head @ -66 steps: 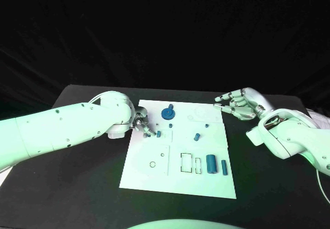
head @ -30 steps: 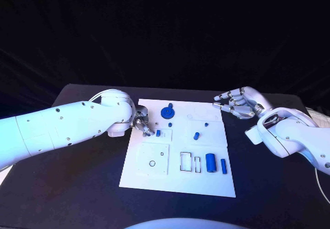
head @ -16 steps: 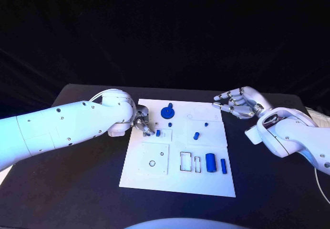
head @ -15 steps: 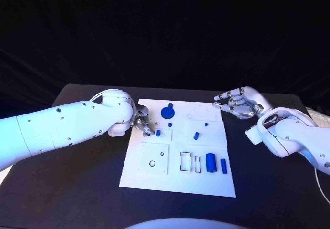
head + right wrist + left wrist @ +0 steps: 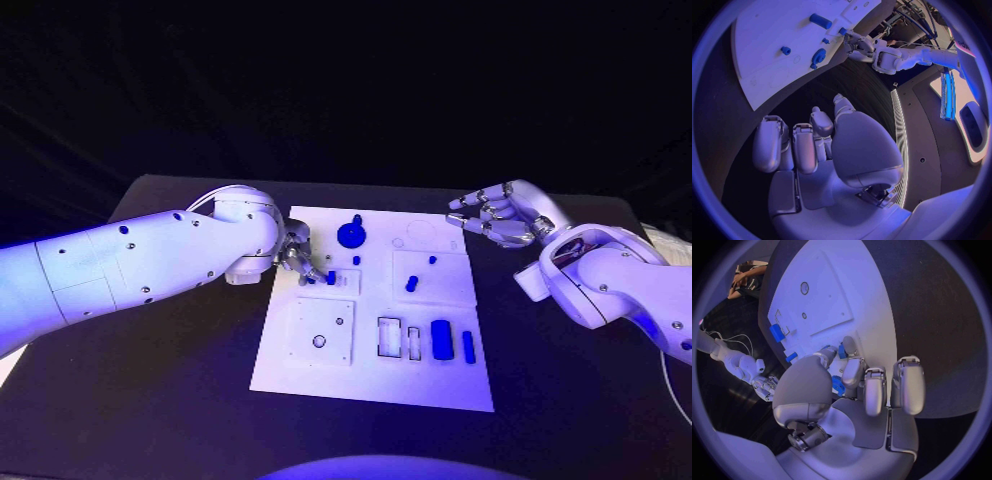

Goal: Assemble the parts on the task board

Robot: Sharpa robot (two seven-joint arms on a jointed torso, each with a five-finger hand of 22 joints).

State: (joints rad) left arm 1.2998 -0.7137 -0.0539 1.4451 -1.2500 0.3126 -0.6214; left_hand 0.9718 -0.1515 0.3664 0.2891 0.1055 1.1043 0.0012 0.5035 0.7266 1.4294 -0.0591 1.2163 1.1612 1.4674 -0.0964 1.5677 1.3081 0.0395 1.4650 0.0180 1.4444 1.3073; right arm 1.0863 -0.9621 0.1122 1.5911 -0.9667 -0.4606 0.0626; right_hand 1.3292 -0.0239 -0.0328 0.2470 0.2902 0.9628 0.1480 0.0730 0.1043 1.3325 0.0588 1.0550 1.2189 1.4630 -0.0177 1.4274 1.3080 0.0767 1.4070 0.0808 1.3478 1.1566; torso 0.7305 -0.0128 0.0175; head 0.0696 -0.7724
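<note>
The left hand (image 5: 299,256) pinches a small blue peg (image 5: 842,351) at the white board (image 5: 372,375); it looks light, rigid, slippery. The right hand (image 5: 498,217) hovers, empty, fingers loosely curled.

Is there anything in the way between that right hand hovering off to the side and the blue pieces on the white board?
Nothing visible. The right hand hangs over bare black table beside the task board's far right corner, holding nothing. The nearest small blue part lies on open white board, with only flat surface between. The left hand works at the opposite edge.
</note>
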